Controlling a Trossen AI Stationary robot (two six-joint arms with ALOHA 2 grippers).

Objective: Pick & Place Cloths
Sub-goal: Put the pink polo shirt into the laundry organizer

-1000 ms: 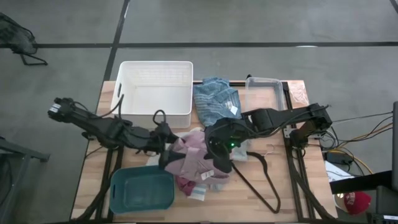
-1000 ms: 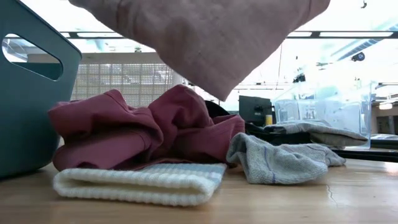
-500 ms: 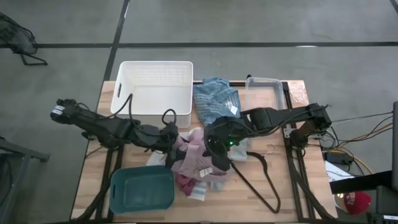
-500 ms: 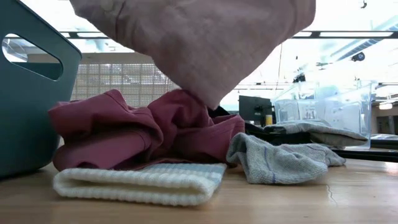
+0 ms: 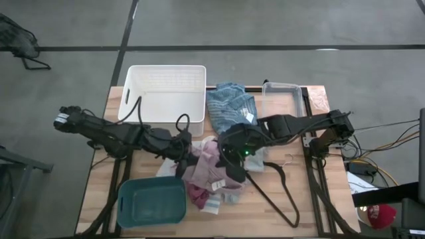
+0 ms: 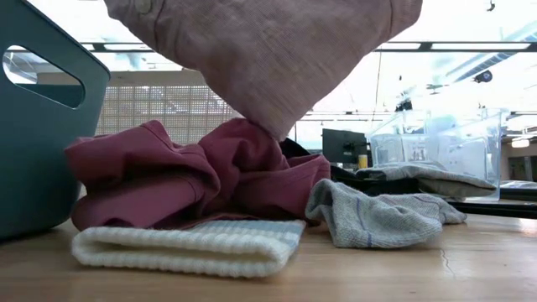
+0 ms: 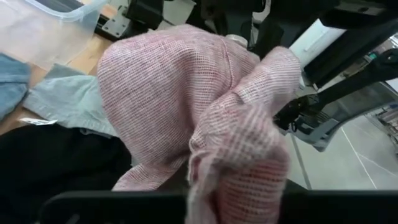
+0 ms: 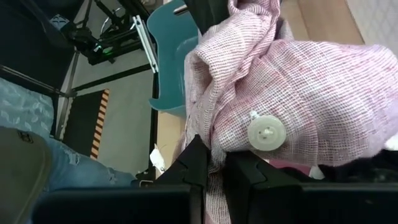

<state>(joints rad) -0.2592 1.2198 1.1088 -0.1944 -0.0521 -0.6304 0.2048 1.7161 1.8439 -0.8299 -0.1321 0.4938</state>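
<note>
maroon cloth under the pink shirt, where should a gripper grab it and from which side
Probably at the raised ridge of the maroon cloth, coming straight down. It lies bunched in tall folds, giving fingers a crest to pinch. The pink checked shirt hangs just above, so it would need moving aside first.

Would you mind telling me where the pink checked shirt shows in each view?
High view: pink checked shirt, centre, between both arms.
Low view: hanging from the top edge.
Left wrist view: fills the middle.
Right wrist view: bunched, button showing.
Shared landmark: teal bin, also at the low view's left.
</note>
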